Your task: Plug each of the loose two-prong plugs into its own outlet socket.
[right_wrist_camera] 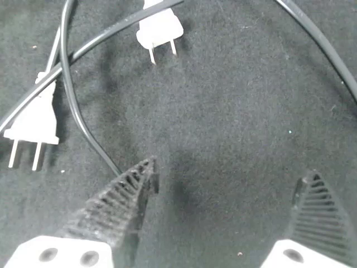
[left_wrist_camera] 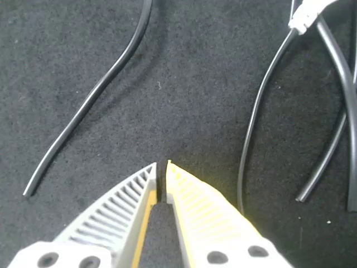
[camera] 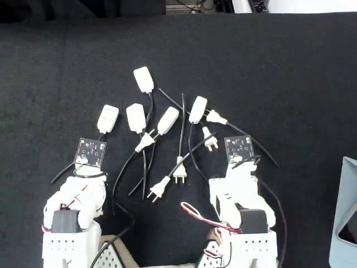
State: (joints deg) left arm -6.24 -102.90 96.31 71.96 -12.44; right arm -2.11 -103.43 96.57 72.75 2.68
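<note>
Left gripper (left_wrist_camera: 165, 167) sits pinched together over the black table (left_wrist_camera: 184, 84). Right gripper (right_wrist_camera: 231, 169) gapes wide, with a two-prong plug (right_wrist_camera: 159, 30) lying just beyond it.

Table cover (camera: 290, 84): black cloth, matt, fine felt-like nap, a few pale lint specks; cables (left_wrist_camera: 100, 92): black sheath, smooth, slight sheen, rubber or soft plastic, cannot tell which; plugs (right_wrist_camera: 159, 28): white moulded plastic, smooth, semi-gloss; prongs (right_wrist_camera: 11, 154): bare metal, pale, dull shine; socket blocks (camera: 143, 79): white plastic, smooth, faintly glossy in the high view; left gripper (left_wrist_camera: 166, 166): ribbed plastic fingers, one white, one yellow, matt, fine layer lines on the faces; right gripper (right_wrist_camera: 230, 170): black plastic fingers, same ribbed pattern, matt, slightly rough; arm housings (camera: 237, 187): white plastic, matt.
</note>
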